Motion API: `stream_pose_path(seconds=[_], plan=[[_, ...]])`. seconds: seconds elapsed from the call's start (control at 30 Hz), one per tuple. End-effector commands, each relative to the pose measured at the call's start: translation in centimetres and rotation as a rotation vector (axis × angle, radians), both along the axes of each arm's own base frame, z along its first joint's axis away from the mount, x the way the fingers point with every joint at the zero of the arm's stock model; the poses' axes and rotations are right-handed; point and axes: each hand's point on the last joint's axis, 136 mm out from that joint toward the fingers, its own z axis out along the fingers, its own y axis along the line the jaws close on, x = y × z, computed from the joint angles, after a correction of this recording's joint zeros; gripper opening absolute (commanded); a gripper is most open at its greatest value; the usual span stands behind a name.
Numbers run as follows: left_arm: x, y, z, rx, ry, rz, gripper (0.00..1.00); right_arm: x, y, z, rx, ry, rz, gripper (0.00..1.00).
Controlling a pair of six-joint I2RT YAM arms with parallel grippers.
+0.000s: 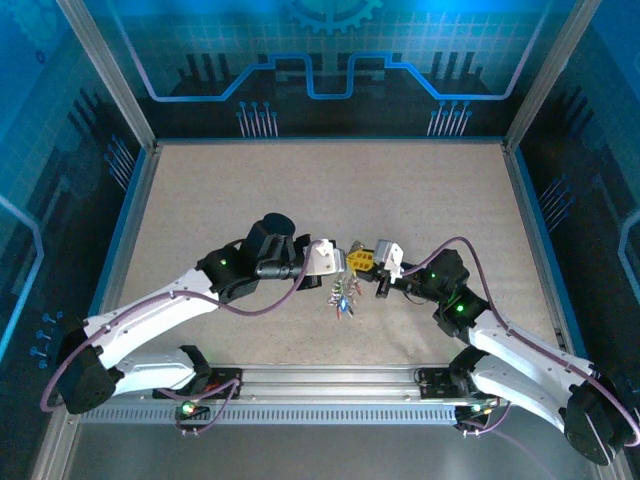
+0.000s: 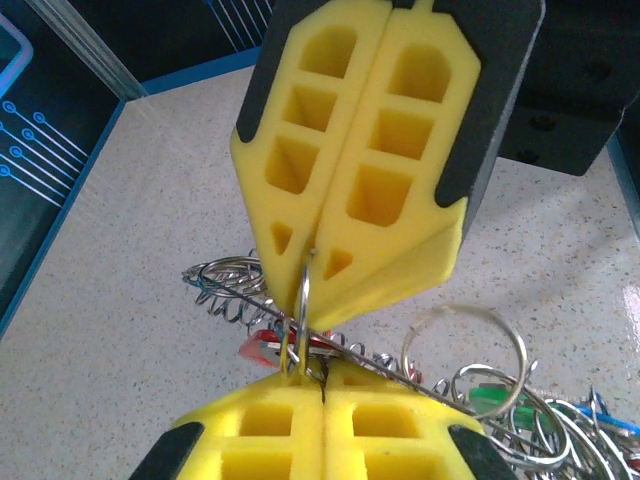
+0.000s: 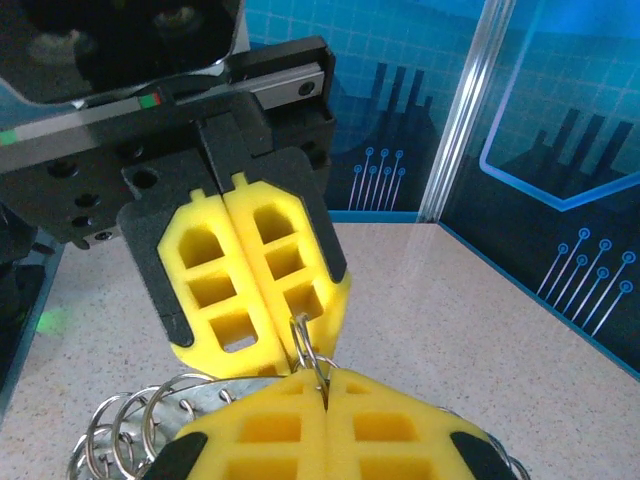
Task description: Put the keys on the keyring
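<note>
My left gripper and right gripper meet tip to tip above the table's middle. Each is shut on the same small silver ring, which bridges the two pairs of yellow fingers. The ring is upright between the left gripper and right gripper. Below hangs a bunch of keys with a red tag and a green tag. The keyring, a thin wire rim with coiled loops, runs under the fingers; its coils curve at lower left.
The speckled beige table is walled by blue panels and aluminium posts. A larger loose silver ring hangs among the bunch. Purple cables loop from both arms near the grippers.
</note>
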Motion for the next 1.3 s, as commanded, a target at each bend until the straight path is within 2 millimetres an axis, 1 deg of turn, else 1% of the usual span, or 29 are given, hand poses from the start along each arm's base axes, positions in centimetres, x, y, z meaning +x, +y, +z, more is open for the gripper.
stream_pose_path(seconds=[0.0,0.1,0.13,0.2,0.3,0.4,0.53,0.67,0.77,1.1,1.17,1.27], plan=[[-2.0,-0.5,-0.4,-0.028,0.051,-0.062,0.11,0.3,-0.3,4.0,0.105,-0.104,-0.039,0.00],[-2.0,-0.3,0.2,-0.050,0.044,-0.055,0.23,0.1,-0.1,3.6,0.094,-0.096,-0.019,0.00],[-1.7,-0.1,0.4,-0.056,0.038,-0.040,0.25,0.2,-0.1,3.5,0.090,-0.095,-0.018,0.00],[-0.5,0.8,0.8,-0.066,0.026,0.026,0.27,0.1,-0.1,3.4,0.079,-0.097,-0.017,0.00],[0.2,2.3,1.5,-0.093,0.020,0.074,0.33,0.0,0.0,3.1,0.064,-0.098,-0.012,0.00],[0.3,3.4,2.8,-0.143,0.000,0.099,0.37,0.0,0.0,2.9,0.055,-0.098,-0.008,0.00],[0.2,3.7,3.9,-0.208,0.026,0.096,0.41,-0.3,0.4,2.5,0.035,-0.104,0.021,0.00],[0.0,3.1,4.3,-0.240,0.113,0.069,0.42,-0.6,0.7,2.4,0.012,-0.118,0.053,0.00],[-0.5,2.5,4.6,-0.258,0.131,0.025,0.43,-0.7,0.9,2.3,0.004,-0.121,0.064,0.00],[-1.0,1.5,3.9,-0.251,0.196,-0.043,0.42,-1.2,1.2,2.4,0.001,-0.117,0.102,0.00],[-1.1,1.3,3.9,-0.254,0.204,-0.055,0.41,-1.2,1.3,2.3,-0.001,-0.114,0.109,0.00],[-0.9,1.2,3.8,-0.254,0.205,-0.052,0.36,-1.3,1.4,2.2,-0.001,-0.112,0.119,0.00]])
